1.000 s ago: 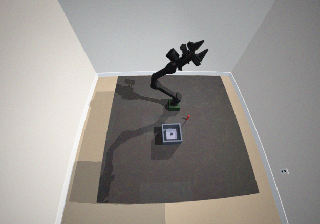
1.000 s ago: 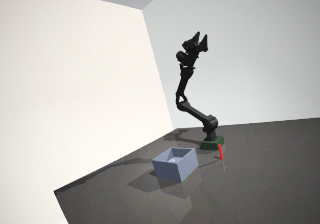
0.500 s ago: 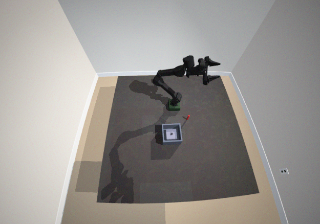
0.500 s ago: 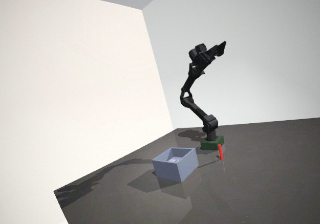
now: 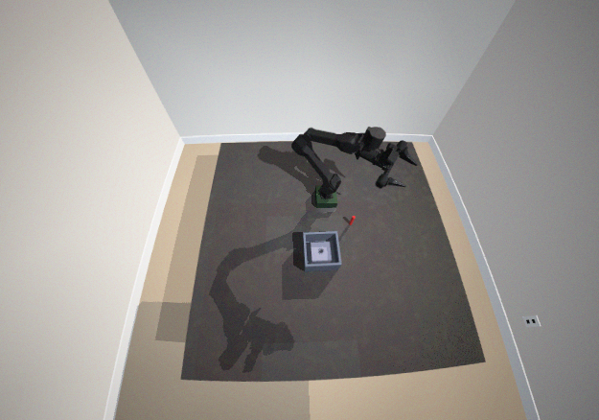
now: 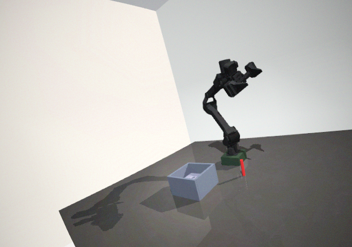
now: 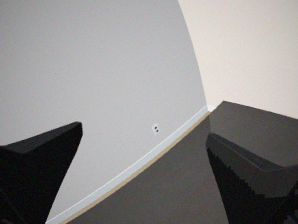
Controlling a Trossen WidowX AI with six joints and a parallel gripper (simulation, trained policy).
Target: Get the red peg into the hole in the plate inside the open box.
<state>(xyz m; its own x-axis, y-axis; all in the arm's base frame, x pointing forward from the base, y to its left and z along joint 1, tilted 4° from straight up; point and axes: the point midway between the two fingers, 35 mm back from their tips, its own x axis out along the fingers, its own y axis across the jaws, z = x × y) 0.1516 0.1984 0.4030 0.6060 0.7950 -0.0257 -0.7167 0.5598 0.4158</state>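
Pale walls rise around a dark tabletop (image 5: 388, 296) (image 6: 298, 186) (image 7: 165, 195) in the top view, with tan flooring showing past its left and right edges and a small wall outlet (image 5: 531, 321) (image 7: 155, 129) at the lower right of the frame. Near the middle, I see an open blue-grey box (image 5: 322, 268) (image 6: 183, 186), and down inside it a pale plate (image 5: 313, 256) (image 6: 190, 175) with a dark hole at its centre. Just off the box's upper right corner is the red peg (image 5: 352, 221) (image 6: 242, 167), outside the box. Above the box sits a green base block (image 5: 327, 203) (image 6: 230, 161), and the black arm (image 5: 317, 160) (image 6: 218, 118) bends up and over from it towards the upper right, its gripper (image 5: 410, 174) (image 6: 254, 77) (image 7: 145, 134) spread open with nothing in it.

From the exterior side, the box stands low and centre, the plate just peeking over its near walls. To the right of the box, well apart from the raised hand, the peg stands on end, a touch slanted in the frame, in front of the green block. Up at the upper right, the two fingers are held wide apart.

Through the wrist view, one dark finger fills the lower left and the other the lower right; between them I see grey wall, the outlet, a pale skirting strip and part of the tabletop.
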